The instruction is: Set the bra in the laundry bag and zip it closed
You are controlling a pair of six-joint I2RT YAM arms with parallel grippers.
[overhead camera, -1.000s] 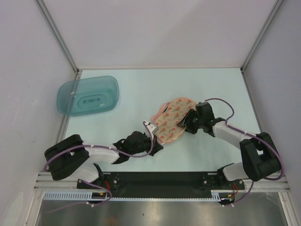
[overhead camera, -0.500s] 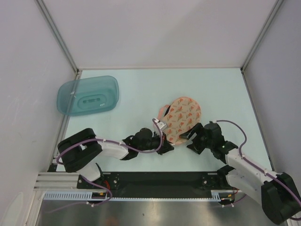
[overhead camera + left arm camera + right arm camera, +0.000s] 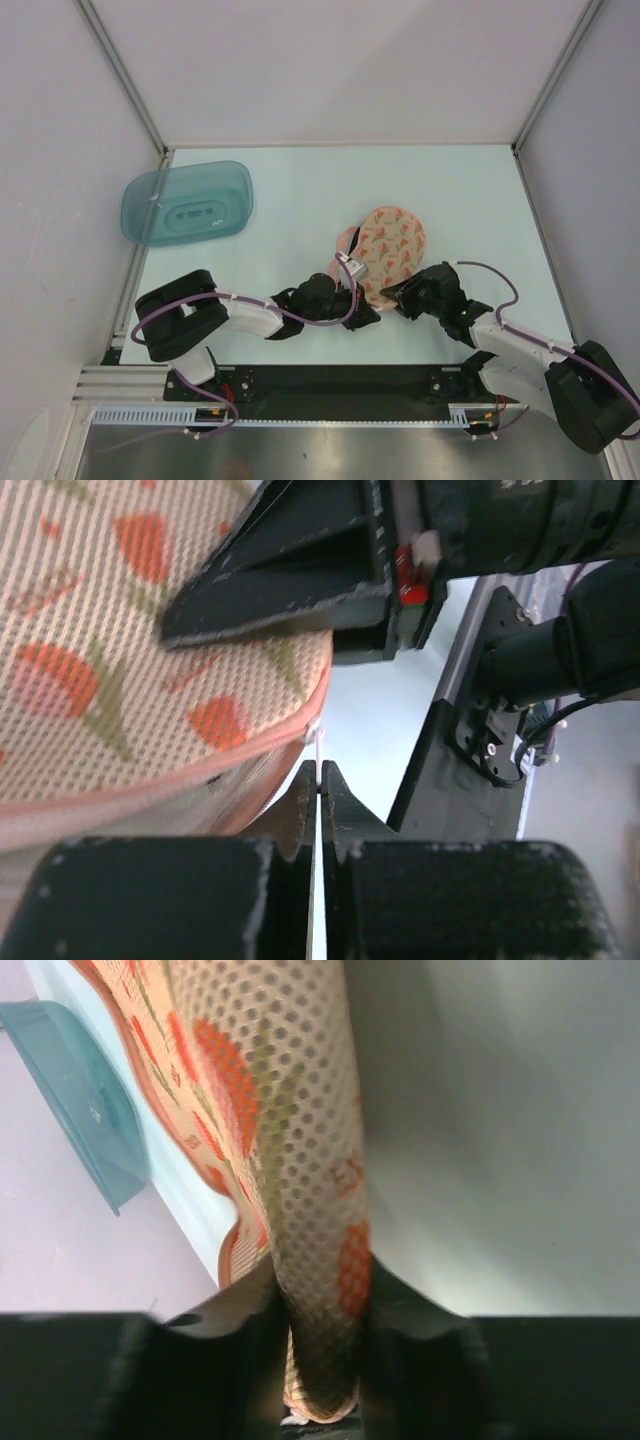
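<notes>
While the laundry bag (image 3: 390,245) is lying partly open below frame centre, the black bra showing inside, the left gripper (image 3: 320,792) is pinching its zip pull (image 3: 318,748) tight and the right gripper (image 3: 320,1345) is clamping the mesh edge, so zipping is seemingly underway.

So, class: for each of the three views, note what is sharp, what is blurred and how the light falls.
Top external: evenly lit, sharp throughout, faint shadows on the table. Left wrist: laundry bag weave crisp, left gripper blurred. Right wrist: mesh sharp, right gripper dark and soft, teal tub hazy.
</notes>
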